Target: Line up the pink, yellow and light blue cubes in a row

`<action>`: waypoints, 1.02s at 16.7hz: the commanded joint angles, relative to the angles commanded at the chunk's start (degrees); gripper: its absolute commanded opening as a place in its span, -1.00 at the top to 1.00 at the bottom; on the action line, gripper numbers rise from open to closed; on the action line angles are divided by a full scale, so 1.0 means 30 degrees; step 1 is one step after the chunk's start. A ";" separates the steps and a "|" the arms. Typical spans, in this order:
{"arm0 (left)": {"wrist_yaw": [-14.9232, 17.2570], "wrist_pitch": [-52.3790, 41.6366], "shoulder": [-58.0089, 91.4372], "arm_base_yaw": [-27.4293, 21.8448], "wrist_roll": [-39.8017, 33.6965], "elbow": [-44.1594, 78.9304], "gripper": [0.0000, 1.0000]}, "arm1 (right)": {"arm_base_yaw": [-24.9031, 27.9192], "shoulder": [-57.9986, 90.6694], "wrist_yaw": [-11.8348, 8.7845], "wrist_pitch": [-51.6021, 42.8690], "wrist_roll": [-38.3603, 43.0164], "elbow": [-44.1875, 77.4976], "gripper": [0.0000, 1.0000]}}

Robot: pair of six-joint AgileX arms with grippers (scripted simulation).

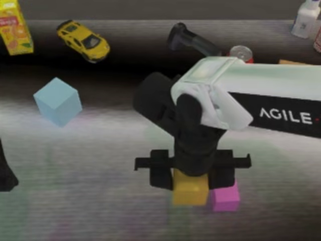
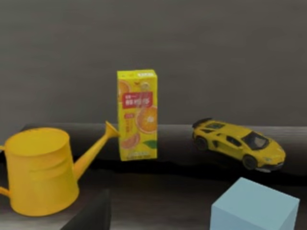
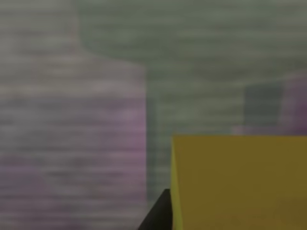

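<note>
The yellow cube (image 1: 190, 190) rests on the table near the front, held between the fingers of my right gripper (image 1: 191, 176), which reaches straight down and is shut on it. In the right wrist view the yellow cube (image 3: 240, 182) fills the lower corner, with one dark fingertip (image 3: 160, 215) against its side. Right beside the yellow cube, on its right, stands the small pink cube (image 1: 225, 197). The light blue cube (image 1: 57, 100) stands alone far to the left, also in the left wrist view (image 2: 254, 208). My left gripper (image 1: 5, 175) is parked at the left edge.
Along the back edge stand an orange juice carton (image 1: 15, 27), a yellow toy car (image 1: 83, 40), a black hand-held device (image 1: 193, 40), a red can (image 1: 242, 52) and a white bottle (image 1: 306, 19). A yellow watering can (image 2: 41, 170) shows in the left wrist view.
</note>
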 joint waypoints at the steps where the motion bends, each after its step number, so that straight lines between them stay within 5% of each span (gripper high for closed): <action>1: 0.0000 0.0000 0.0000 0.0000 0.0000 0.0000 -1.00 | 0.0019 0.0227 0.0002 0.0838 0.0012 -0.0515 1.00; 8: 0.0000 0.0000 0.0000 0.0000 0.0000 0.0000 -1.00 | 0.0102 0.0834 0.0010 0.2622 0.0045 -0.1795 1.00; 17: 0.0000 0.0000 0.0000 0.0000 0.0000 0.0000 -1.00 | 0.0102 0.0834 0.0010 0.2622 0.0045 -0.1795 -0.36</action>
